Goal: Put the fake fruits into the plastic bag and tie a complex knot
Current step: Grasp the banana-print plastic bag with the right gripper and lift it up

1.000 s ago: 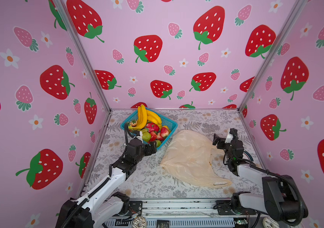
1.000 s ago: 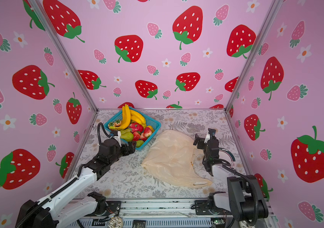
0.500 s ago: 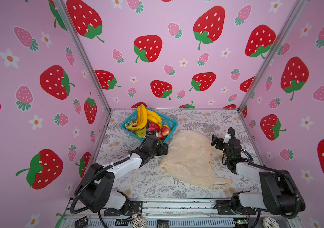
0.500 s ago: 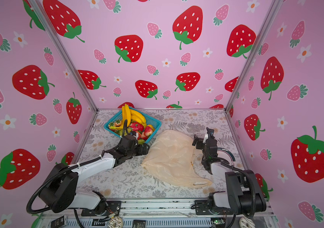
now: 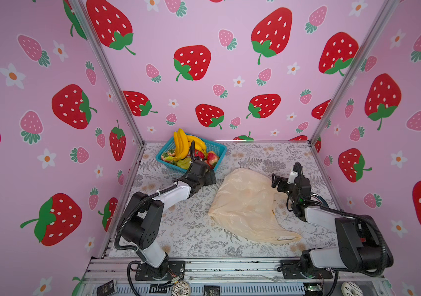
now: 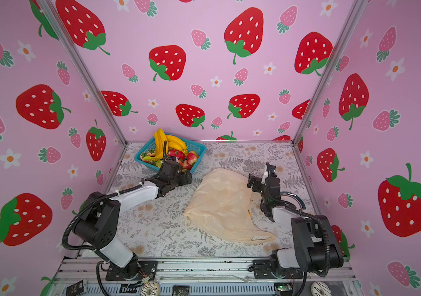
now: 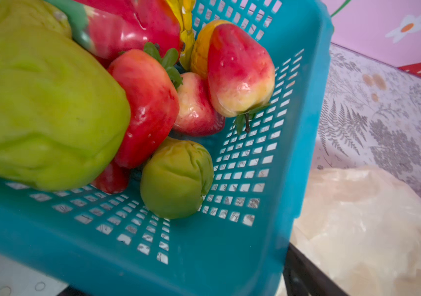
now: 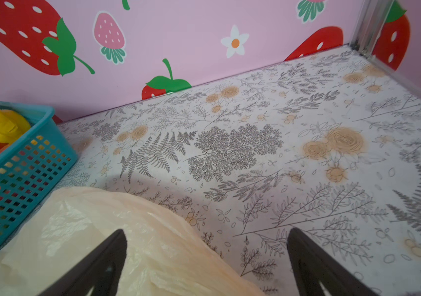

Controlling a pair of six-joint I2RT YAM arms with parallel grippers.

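Top views: fruits (image 5: 181, 146) in basket (image 5: 218, 147), far left; left gripper (image 5: 210, 177) beside it, wide, empty; right gripper (image 5: 277, 182) wide, empty, at right edge of bag (image 5: 244, 202).

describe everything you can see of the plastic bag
The plastic bag is thin, translucent pale peach film, crinkled and glossy. It lies flat and seemingly empty on the floral table, just right of the teal basket, tapering to a narrow end near the front edge. The open right claw hovers at its far right edge; contact unclear.
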